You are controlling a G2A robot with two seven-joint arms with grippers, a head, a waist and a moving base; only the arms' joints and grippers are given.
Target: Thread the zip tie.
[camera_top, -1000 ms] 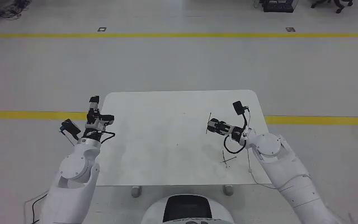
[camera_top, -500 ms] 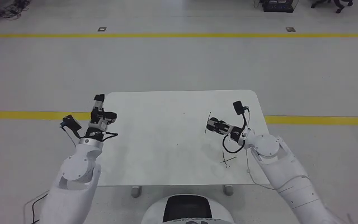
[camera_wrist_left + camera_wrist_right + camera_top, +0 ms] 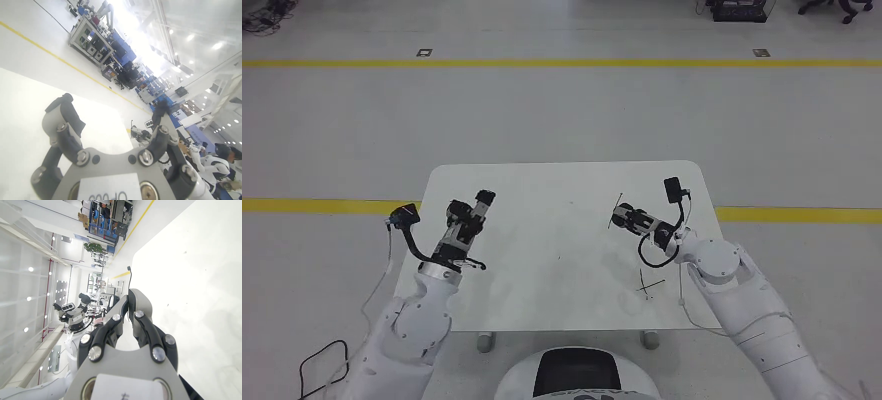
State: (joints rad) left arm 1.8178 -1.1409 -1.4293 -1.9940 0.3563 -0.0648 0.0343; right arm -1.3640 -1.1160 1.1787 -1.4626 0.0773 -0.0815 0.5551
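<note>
My right gripper (image 3: 618, 216) hovers over the right half of the white table (image 3: 542, 250). It is shut on a thin black zip tie (image 3: 619, 203). In the right wrist view the zip tie (image 3: 130, 279) sticks straight out from the closed fingertips (image 3: 132, 298) and ends in its small head. My left gripper (image 3: 485, 196) hangs above the left part of the table, well apart from the tie. Its fingers (image 3: 64, 108) stand wide open with nothing between them. The left wrist view also shows the right gripper (image 3: 139, 131) farther off, holding the tie.
A few more black zip ties (image 3: 647, 285) lie crossed on the table near its front right edge, just below my right forearm. The table's far corner (image 3: 136, 255) borders open floor with a yellow line (image 3: 562, 63).
My left arm has swung from the table's left edge inward over the table, its gripper now pointing toward the right. The right gripper with the tie has shifted only slightly.
</note>
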